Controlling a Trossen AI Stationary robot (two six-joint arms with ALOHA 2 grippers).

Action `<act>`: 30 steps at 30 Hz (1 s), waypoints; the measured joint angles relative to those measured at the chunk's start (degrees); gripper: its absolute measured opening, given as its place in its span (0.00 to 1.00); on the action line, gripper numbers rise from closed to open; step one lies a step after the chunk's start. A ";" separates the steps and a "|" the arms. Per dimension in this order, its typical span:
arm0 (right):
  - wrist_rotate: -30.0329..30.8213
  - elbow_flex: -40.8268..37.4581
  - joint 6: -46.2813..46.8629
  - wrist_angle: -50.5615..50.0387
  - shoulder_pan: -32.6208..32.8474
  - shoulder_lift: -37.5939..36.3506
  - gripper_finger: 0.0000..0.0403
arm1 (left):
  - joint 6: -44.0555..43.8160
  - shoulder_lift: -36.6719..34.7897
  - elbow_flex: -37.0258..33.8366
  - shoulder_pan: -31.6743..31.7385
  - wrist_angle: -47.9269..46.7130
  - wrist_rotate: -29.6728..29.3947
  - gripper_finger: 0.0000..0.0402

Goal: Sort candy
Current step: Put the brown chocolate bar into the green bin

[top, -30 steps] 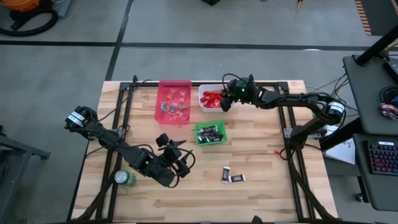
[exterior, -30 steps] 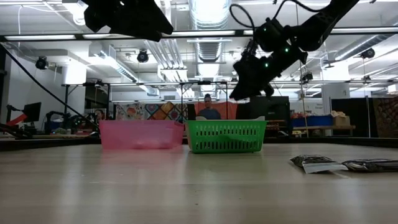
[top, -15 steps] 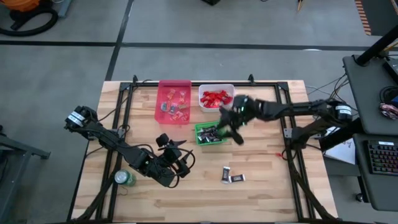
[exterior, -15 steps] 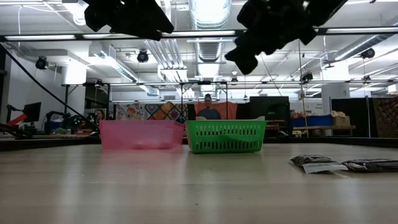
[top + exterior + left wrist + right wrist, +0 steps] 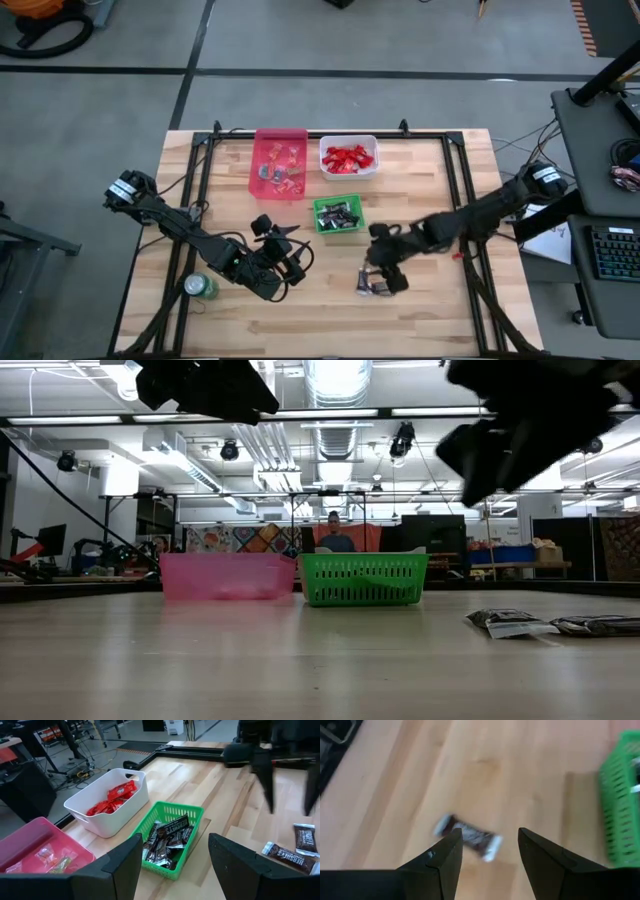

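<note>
Candy under open right gripper (mid-table).

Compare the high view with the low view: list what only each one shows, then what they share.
Only the high view: the white bin of red candy, the green can, and the contents of the bins.
Only the low view: the room behind the table, with a person beyond the green bin.
Both: the pink bin, the green bin, the two dark candies left on the table, and the open right gripper above them.
</note>
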 joint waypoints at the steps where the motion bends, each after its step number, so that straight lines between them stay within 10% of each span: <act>1: 0.58 -0.38 1.08 -0.05 1.31 0.00 0.46 | 0.19 0.00 0.00 0.00 0.01 0.00 0.52; 30: 25.16 -29.54 13.91 48.67 19.48 0.26 0.42 | 1.34 0.00 -0.09 0.00 0.47 0.02 0.52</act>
